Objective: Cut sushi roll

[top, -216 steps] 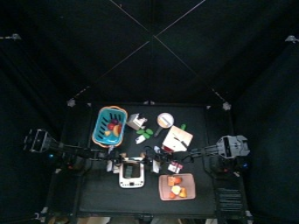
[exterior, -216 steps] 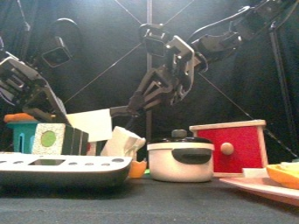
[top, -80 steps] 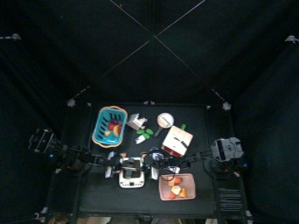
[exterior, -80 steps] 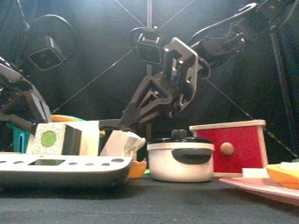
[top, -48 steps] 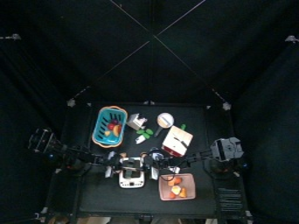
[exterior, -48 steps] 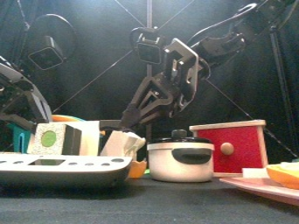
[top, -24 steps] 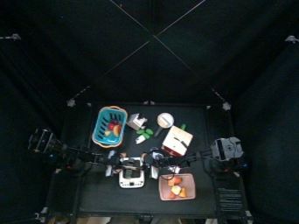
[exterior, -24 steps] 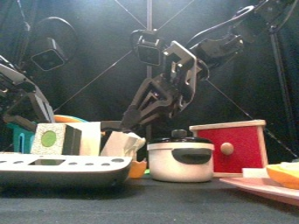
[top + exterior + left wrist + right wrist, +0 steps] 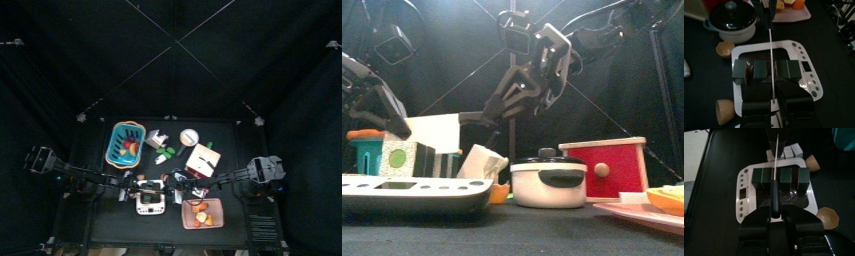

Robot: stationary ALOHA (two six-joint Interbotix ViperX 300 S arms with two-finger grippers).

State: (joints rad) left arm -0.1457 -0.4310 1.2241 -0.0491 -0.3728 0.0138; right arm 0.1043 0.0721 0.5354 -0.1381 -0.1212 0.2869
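Left wrist view: the sushi roll [image 9: 763,70] is laid crosswise under the right gripper's knife [image 9: 771,45]; jaw states cannot be told.

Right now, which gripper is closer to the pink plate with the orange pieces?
Right. The right gripper hangs by the white board's edge on the pink plate's side. The left gripper hangs at the board's opposite side, farther from the plate.

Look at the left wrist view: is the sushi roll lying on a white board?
Yes, the dark green sushi roll lies across the white board, with the knife blade above it.
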